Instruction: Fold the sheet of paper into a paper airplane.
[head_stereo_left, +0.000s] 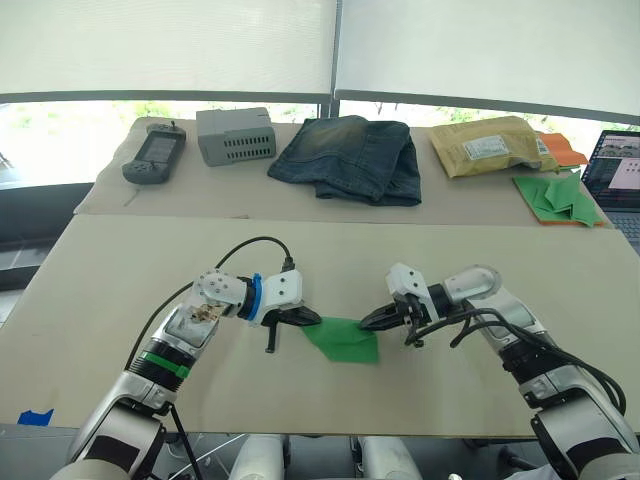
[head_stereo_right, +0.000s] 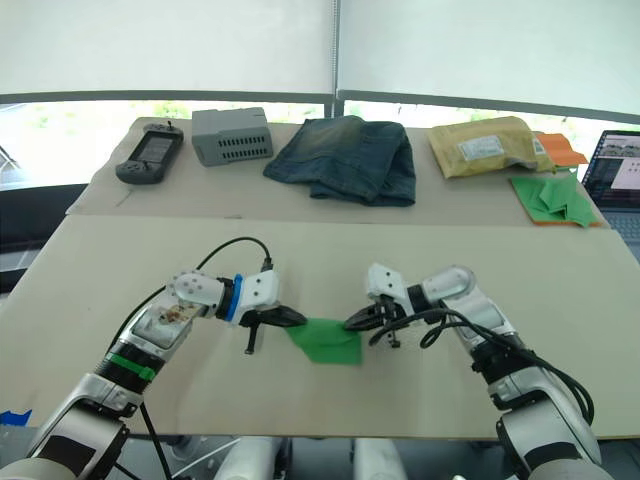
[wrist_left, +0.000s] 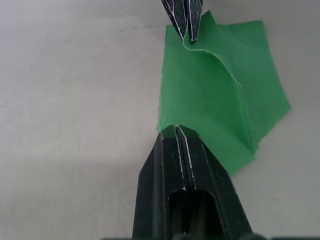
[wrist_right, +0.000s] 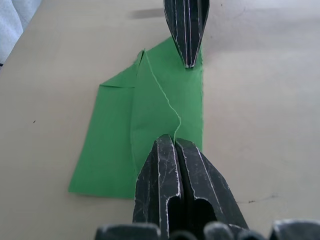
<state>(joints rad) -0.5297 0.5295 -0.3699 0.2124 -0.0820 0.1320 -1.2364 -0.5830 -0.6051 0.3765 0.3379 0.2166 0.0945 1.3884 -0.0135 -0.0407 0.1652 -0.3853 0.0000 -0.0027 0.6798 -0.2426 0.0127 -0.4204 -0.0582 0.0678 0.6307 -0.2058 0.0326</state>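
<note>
The sheet of paper is bright green, partly folded with visible creases, and lies at the middle of the near table between my two grippers. My left gripper is shut on its left edge, seen close in the left wrist view. My right gripper is shut on the opposite edge, where a fold line runs in between its fingers. The paper lies flat between the two grips. No finished paper airplane shape is in view.
On the back table stand a handheld controller, a grey box, folded jeans, a yellow padded envelope and a pile of green paper shapes on an orange sheet. A laptop sits at far right.
</note>
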